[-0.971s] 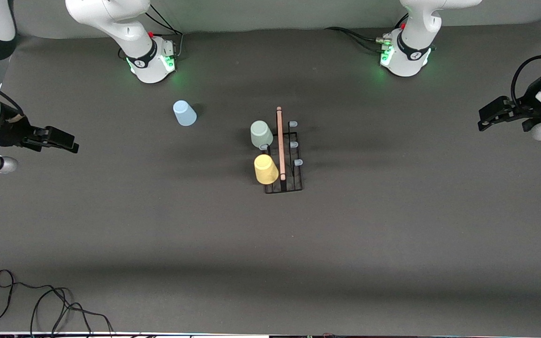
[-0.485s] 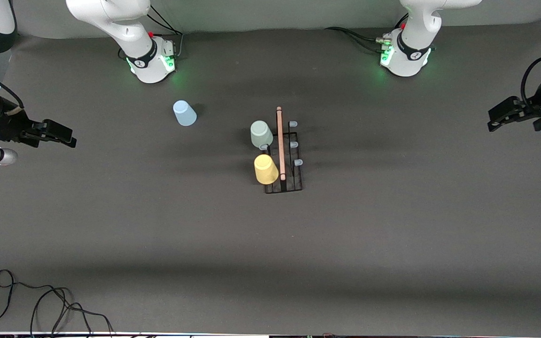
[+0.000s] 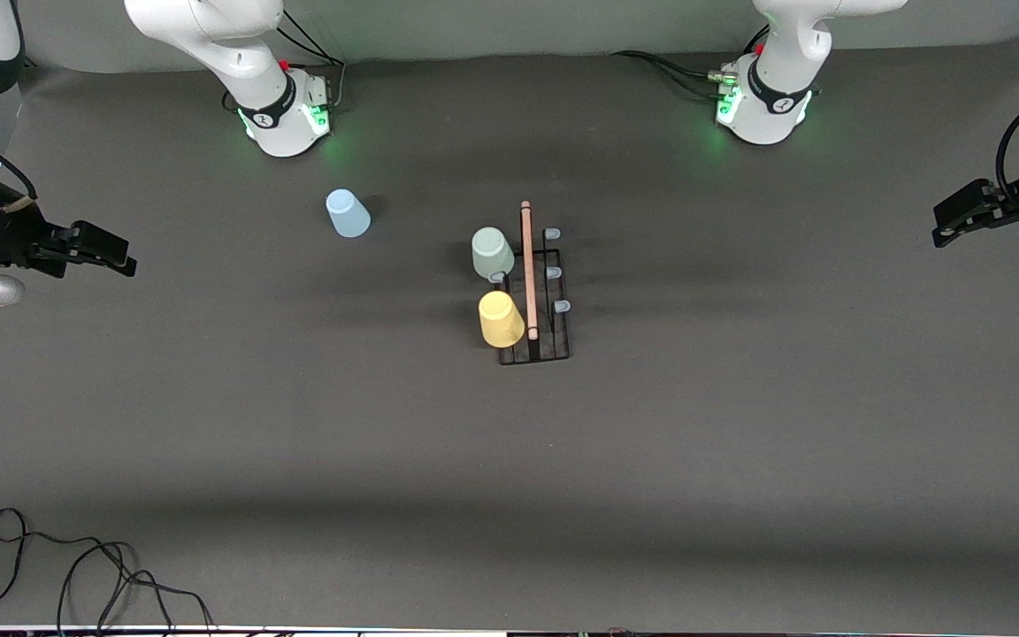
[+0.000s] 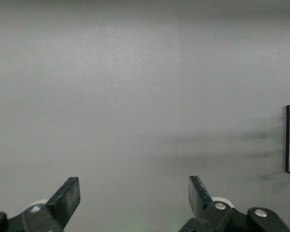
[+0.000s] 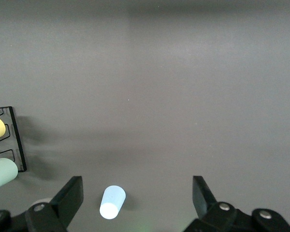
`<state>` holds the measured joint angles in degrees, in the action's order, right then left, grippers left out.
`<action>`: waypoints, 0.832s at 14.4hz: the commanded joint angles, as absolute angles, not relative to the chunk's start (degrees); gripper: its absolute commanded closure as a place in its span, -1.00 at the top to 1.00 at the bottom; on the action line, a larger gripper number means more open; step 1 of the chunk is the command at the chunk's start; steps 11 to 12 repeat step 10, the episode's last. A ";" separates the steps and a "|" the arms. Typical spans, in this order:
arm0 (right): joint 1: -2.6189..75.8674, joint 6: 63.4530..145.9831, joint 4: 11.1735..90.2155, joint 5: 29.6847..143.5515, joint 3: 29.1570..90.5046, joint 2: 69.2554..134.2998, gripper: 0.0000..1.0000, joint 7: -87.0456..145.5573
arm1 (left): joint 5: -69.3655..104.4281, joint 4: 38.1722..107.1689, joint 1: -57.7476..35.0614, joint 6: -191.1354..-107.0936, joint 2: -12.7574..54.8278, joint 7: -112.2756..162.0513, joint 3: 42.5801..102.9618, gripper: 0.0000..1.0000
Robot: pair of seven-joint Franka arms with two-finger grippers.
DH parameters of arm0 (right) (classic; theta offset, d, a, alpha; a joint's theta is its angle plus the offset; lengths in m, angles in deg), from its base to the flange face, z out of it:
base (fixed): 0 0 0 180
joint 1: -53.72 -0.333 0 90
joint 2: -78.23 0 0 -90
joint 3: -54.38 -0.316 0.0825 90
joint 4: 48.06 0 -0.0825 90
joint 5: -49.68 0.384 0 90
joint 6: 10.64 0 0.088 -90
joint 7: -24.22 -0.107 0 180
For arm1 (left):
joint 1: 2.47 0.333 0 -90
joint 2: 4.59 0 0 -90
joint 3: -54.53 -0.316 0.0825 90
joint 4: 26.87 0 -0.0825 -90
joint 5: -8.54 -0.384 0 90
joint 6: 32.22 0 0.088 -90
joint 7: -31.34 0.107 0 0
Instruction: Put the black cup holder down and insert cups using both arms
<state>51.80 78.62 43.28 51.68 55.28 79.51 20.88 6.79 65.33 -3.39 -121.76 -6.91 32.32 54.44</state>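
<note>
**Blue cup sits alone, closer to the right arm's base**

The wide dark grey table (image 3: 739,442) carries everything. Two white jointed arms rise from green-lit bases, and both hang out at the table's ends, well away from the work. The right gripper (image 3: 116,252) hovers over the right arm's end of the table; the right wrist view shows its fingers (image 5: 70,195) spread wide with nothing between them. The left gripper (image 3: 952,226) hovers over the left arm's end, fingers (image 4: 67,193) likewise wide apart and empty.

Mid-table stands the black wire cup holder with its light wooden rod handle (image 3: 534,292), its long axis running from the bases toward the front camera. A pale grey-green plastic tumbler (image 3: 492,252) and a yellow plastic tumbler (image 3: 501,318) already sit on the prongs of the side facing the right arm's end. Pale blue-capped prongs on the rack's other side stand bare.

The light blue plastic tumbler (image 3: 348,213) stands apart on the table, mouth down as far as I can tell, farther from the front camera than the rack and toward the right arm's end. It looks like the right arm's pick.
</note>
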 commanded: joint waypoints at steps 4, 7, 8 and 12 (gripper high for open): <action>52.05 79.54 44.48 50.65 54.38 78.67 0.99 22.03 | 5.81 64.37 -3.44 -121.95 -6.61 33.01 54.62 1.00; 52.05 79.45 44.40 50.65 54.38 78.67 0.99 22.03 | 5.81 64.01 -3.44 -121.69 -6.61 33.10 54.62 1.00; 52.05 79.45 44.48 50.65 54.38 78.67 0.99 22.11 | 5.81 64.01 -3.52 -121.77 -6.52 33.01 54.62 1.00; 52.05 79.45 44.48 50.65 54.38 78.67 0.99 22.11 | 5.81 64.01 -3.44 -121.08 -6.61 32.92 54.62 1.00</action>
